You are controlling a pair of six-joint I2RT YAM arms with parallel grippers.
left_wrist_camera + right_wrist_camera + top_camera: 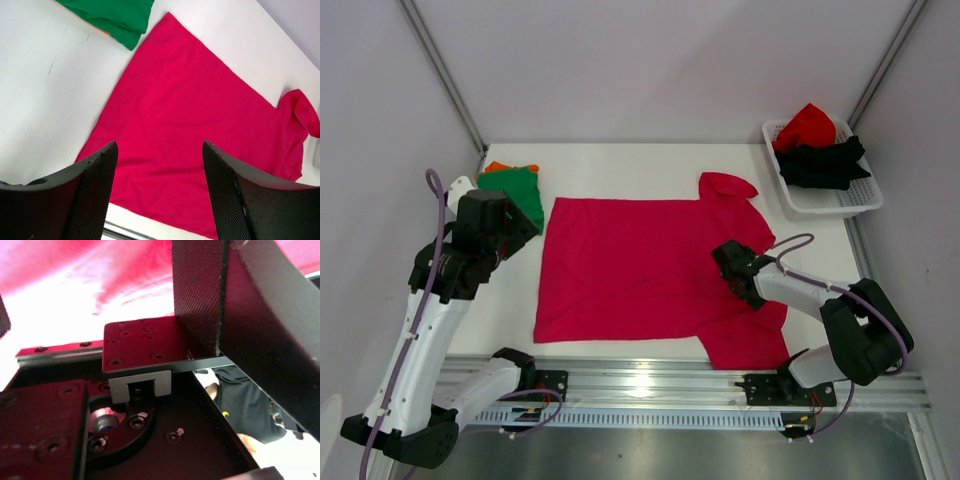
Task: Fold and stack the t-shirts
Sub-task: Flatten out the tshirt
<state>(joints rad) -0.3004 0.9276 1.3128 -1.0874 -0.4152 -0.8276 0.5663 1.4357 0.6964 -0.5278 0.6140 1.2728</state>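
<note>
A magenta-pink t-shirt lies spread flat across the middle of the table, one sleeve at the back right and one at the front right. A folded green t-shirt rests on an orange one at the back left. A red t-shirt and a black one fill the basket. My left gripper hovers left of the pink shirt's left edge, open and empty, with the pink cloth below. My right gripper sits low over the shirt's right part, open, its fingers spread with pink cloth ahead.
The white lattice basket stands at the back right corner. A metal rail runs along the near table edge between the arm bases. Grey walls close in the sides and back.
</note>
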